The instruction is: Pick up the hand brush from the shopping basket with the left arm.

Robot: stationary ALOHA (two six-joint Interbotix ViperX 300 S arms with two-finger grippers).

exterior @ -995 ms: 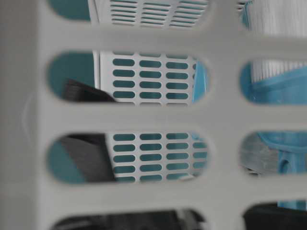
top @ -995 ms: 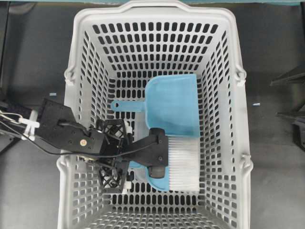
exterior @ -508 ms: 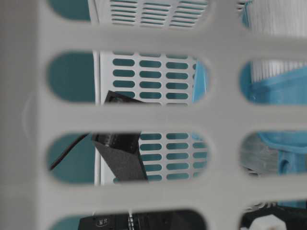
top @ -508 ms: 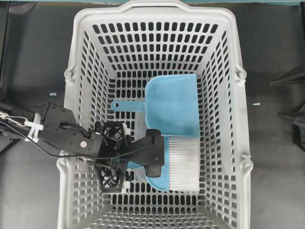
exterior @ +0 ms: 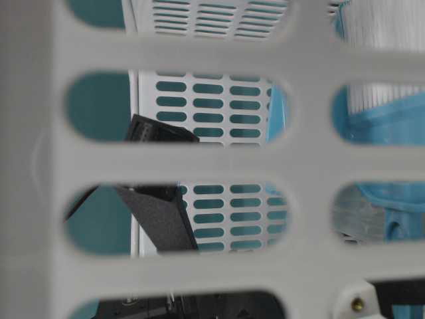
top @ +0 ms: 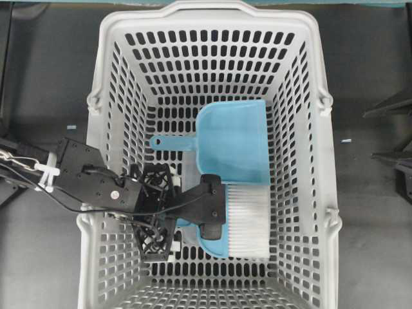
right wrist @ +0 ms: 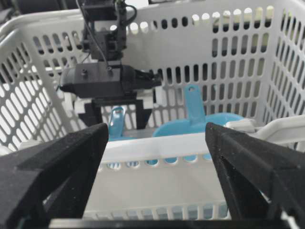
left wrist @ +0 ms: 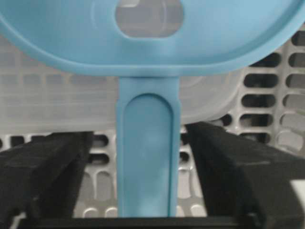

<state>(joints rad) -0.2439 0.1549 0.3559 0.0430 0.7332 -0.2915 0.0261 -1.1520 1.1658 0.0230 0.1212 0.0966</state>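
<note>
The light-blue hand brush lies in the grey shopping basket, white bristles pointing right. Its short handle runs between the two black fingers of my left gripper, with a small gap on each side, so the jaws stand open astride it. From the right wrist view the left gripper reaches down over the handle near the far wall. My right gripper is open and empty, outside the basket's near rim.
A matching blue dustpan lies just behind the brush, its handle pointing left. The slotted basket walls close in the left arm on all sides. Dark table lies around the basket.
The left gripper settled lower over the brush handle, and its fingers have drawn in closer to the handle. The brush, dustpan and right arm have not moved.
</note>
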